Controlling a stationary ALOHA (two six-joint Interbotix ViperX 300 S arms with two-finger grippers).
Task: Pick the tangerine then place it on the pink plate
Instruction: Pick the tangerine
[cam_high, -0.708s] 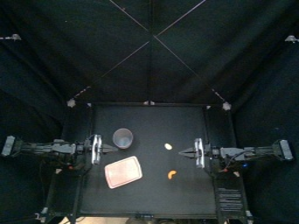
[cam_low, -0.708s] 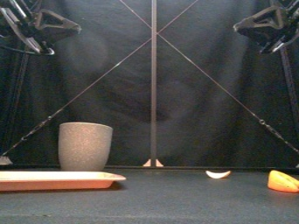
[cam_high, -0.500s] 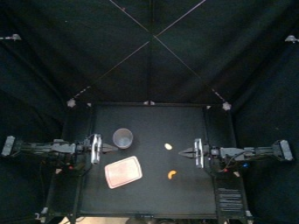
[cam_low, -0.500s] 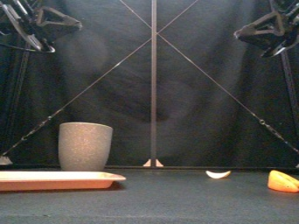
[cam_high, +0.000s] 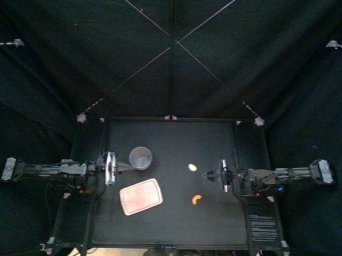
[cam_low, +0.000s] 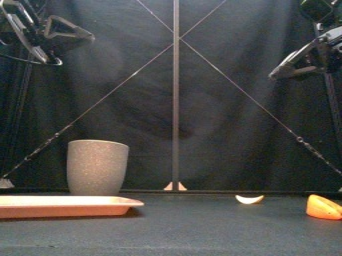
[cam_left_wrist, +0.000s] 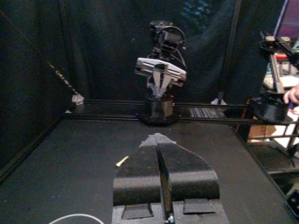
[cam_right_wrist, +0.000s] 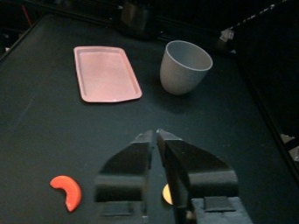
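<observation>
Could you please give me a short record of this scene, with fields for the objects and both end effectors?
pink plate: flat tray, front left, nothing on it
tangerine: orange crescent, lying right of the pink plate, not held
grey cup: upright, behind the pink plate
small pale toy: lying behind the tangerine
left end effector: shut, empty, raised at the left side
right end effector: slightly open, empty, raised above the small pale toy
</observation>
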